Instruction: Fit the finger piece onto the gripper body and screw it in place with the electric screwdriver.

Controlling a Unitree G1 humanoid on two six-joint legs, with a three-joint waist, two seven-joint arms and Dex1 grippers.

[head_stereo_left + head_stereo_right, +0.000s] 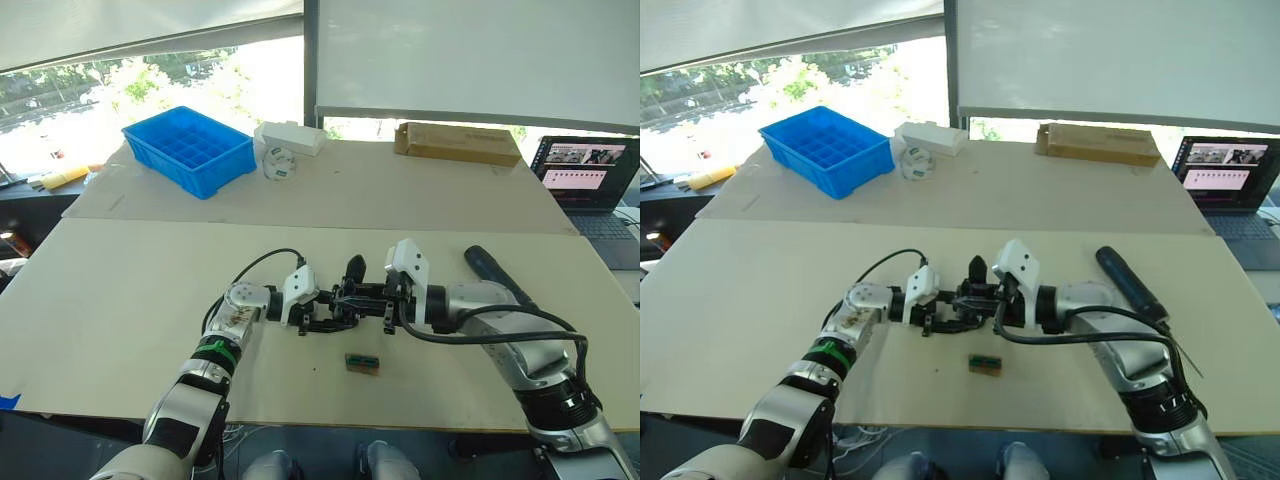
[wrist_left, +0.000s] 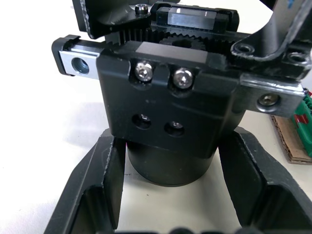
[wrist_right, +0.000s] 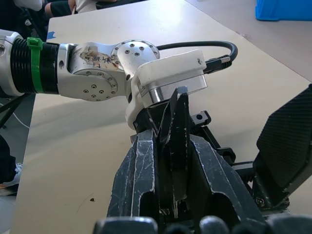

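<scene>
Left wrist view shows the left gripper (image 2: 168,195) clamped around the gripper body (image 2: 170,107) at mid-table. Meeting it from the right, the right gripper (image 3: 173,195) pinches the finger piece (image 3: 176,146). Farther right lies the electric screwdriver (image 1: 497,273).

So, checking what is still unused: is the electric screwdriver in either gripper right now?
No, the electric screwdriver lies on the table behind the right arm, apart from both grippers.
</scene>
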